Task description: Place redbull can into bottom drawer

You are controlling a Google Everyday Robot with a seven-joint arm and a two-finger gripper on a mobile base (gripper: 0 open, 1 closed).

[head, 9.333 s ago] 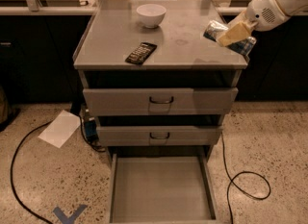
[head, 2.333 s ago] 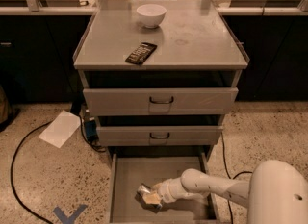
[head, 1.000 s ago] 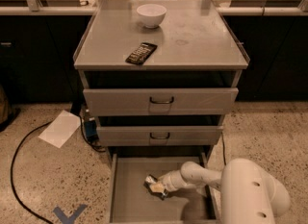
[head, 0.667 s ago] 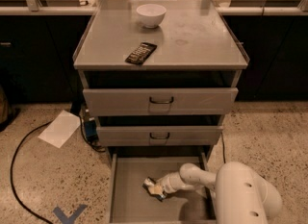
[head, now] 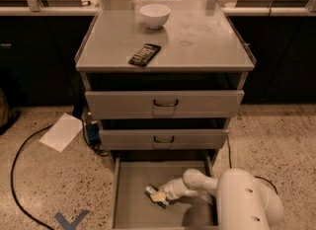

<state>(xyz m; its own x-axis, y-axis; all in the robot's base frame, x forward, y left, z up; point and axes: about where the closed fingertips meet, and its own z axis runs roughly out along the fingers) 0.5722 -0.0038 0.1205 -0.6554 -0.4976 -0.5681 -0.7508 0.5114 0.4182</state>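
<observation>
The bottom drawer (head: 129, 194) is pulled out, with a flat grey floor. My gripper (head: 159, 196) reaches into it from the right and sits low over the floor, left of the middle. It is opening around the redbull can (head: 151, 190), whose dark and silver end sticks out to the left, at or just above the drawer floor. My white arm (head: 197, 182) and its large round housing (head: 247, 202) cover the drawer's right front part.
A white bowl (head: 155, 15) and a black remote (head: 145, 54) lie on the cabinet top (head: 207, 41). The two upper drawers (head: 165, 104) are closed. A white paper (head: 61, 131), a black cable (head: 17, 174) and blue floor tape (head: 71, 220) lie to the left.
Since 9.3 s ago the can has gone from above the cabinet top down into the bottom drawer. Over the last second the gripper has barely shifted while the arm housing moved slightly left.
</observation>
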